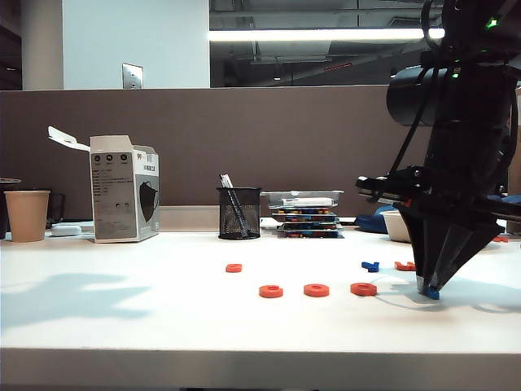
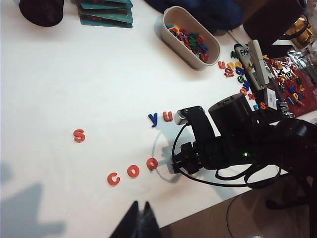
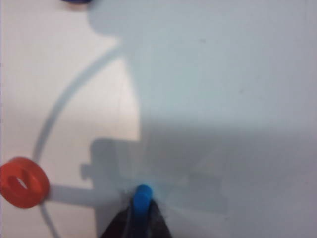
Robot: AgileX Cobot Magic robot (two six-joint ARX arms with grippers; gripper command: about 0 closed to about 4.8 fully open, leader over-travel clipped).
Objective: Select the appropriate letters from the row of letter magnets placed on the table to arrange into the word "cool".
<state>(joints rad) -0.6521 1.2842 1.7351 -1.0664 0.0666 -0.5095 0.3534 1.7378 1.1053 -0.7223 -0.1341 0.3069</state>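
One glossy orange ring lies beside right gripper's [image 1: 430, 290] blue bar [image 3: 142, 202].

I take the pen cup [image 1: 239, 213] at the back of the table [image 1: 122, 326] as my mark: before it and a little to its right I see the C [image 1: 270, 291] and the two O's [image 1: 316, 290] in a line, with the right gripper [image 1: 429, 288] down on the tabletop further right, the L [image 1: 431, 294] at its tips. The S [image 1: 234, 267] lies alone just before the cup, and the Y-like letter [image 1: 370, 265] and the angular letter [image 1: 404, 265] lie well to its right, behind the line. The left gripper [image 2: 140, 220] hangs over the table's near edge, well before the cup.
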